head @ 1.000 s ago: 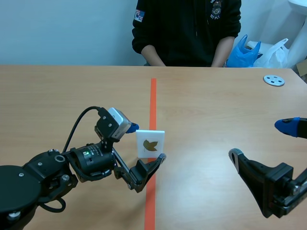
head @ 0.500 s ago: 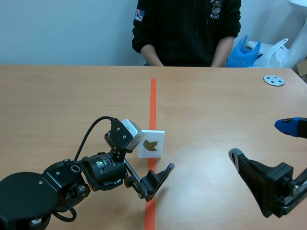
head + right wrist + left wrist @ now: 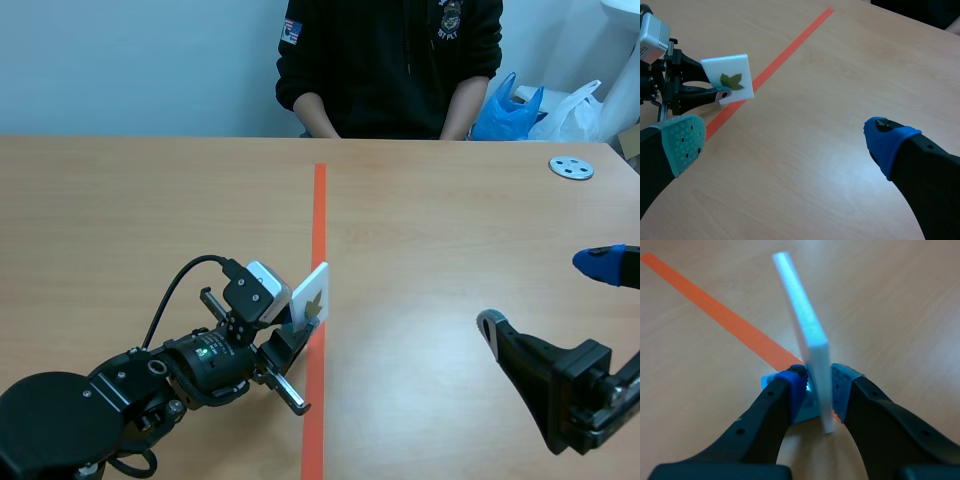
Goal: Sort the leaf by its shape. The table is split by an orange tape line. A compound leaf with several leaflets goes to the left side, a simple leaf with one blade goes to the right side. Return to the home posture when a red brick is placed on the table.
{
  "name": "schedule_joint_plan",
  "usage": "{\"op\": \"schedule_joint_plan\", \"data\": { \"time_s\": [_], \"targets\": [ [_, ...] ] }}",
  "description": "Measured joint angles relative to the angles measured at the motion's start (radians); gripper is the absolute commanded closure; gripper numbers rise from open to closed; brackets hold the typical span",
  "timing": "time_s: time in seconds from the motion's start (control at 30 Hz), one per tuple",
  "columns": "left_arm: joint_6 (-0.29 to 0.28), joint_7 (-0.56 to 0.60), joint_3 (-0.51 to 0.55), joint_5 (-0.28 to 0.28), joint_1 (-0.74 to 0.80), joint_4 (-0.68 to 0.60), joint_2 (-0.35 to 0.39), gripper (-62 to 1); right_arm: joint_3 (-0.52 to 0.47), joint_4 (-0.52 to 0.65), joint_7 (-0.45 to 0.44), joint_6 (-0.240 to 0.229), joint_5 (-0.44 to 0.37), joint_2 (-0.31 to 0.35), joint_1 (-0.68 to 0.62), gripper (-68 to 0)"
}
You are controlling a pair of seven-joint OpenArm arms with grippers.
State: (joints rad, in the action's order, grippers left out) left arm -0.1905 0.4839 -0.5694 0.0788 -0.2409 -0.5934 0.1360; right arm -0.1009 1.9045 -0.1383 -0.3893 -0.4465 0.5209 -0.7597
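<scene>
A white card [image 3: 311,295] printed with one olive-brown lobed leaf stands tilted over the orange tape line [image 3: 319,215]. My left gripper [image 3: 292,324] is shut on the card's lower edge. In the left wrist view the card [image 3: 807,335] rises edge-on, pressed between the blue pads of the gripper [image 3: 819,390]. The right wrist view shows the card's leaf face [image 3: 729,79] with the left arm's fingers [image 3: 710,93] at its base. My right gripper [image 3: 540,295] hangs open over the right half, well away from the card; nothing lies between its fingers [image 3: 785,140].
A person in a dark top sits across the table, arms near the far edge. A small metal disc [image 3: 571,168] lies at the far right. Blue and white plastic bags [image 3: 510,110] sit behind the table.
My left gripper slid forward around the card and went from open to shut on it. The card has turned from face-on to tilted and nearly edge-on. The right arm has not moved.
</scene>
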Motion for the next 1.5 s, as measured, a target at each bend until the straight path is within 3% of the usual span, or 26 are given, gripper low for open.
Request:
{"op": "schedule_joint_plan", "data": {
  "time_s": [0.07, 0.13, 0.4, 0.6, 0.67, 0.9, 1.13, 1.33, 1.5],
  "targets": [
    [0.000, 0.008, 0.000, 0.000, 0.000, 0.007, 0.000, -10.5, 0.000, 0.000, 0.000, 0.000, -0.006, 0.000, 0.000, -67.9],
    [0.000, 0.008, 0.000, -0.001, 0.000, 0.008, 0.000, -5.2, 0.000, 0.000, 0.000, 0.000, -0.007, 0.000, 0.000, -67.9],
    [-0.004, 0.059, 0.000, -0.009, 0.001, 0.002, 0.000, -4.7, 0.000, 0.000, 0.000, 0.000, -0.007, 0.000, 0.000, -67.9],
    [-0.018, -0.003, 0.009, -0.180, 0.019, -0.118, 0.011, -4.6, 0.000, 0.000, 0.000, 0.000, -0.007, 0.000, 0.000, -67.9],
    [0.011, -0.039, 0.044, -0.240, 0.020, -0.169, 0.008, -4.6, 0.000, 0.000, 0.000, 0.000, -0.007, 0.000, 0.000, -67.9],
    [0.092, -0.150, 0.244, -0.330, 0.011, -0.276, 0.015, -4.6, 0.000, 0.000, 0.000, 0.000, -0.007, 0.000, 0.000, -67.9],
    [0.154, -0.214, 0.378, -0.334, 0.008, -0.270, 0.089, -4.6, 0.000, 0.000, 0.000, 0.000, -0.007, 0.000, 0.000, -67.9],
    [0.154, -0.221, 0.430, -0.354, 0.008, -0.216, 0.183, -4.6, 0.000, 0.000, 0.000, 0.000, -0.007, 0.000, 0.000, -67.9],
    [0.156, -0.218, 0.449, -0.370, 0.002, -0.117, 0.211, -4.6, 0.000, 0.000, 0.000, 0.000, -0.007, 0.000, 0.000, -67.9]
  ]
}}
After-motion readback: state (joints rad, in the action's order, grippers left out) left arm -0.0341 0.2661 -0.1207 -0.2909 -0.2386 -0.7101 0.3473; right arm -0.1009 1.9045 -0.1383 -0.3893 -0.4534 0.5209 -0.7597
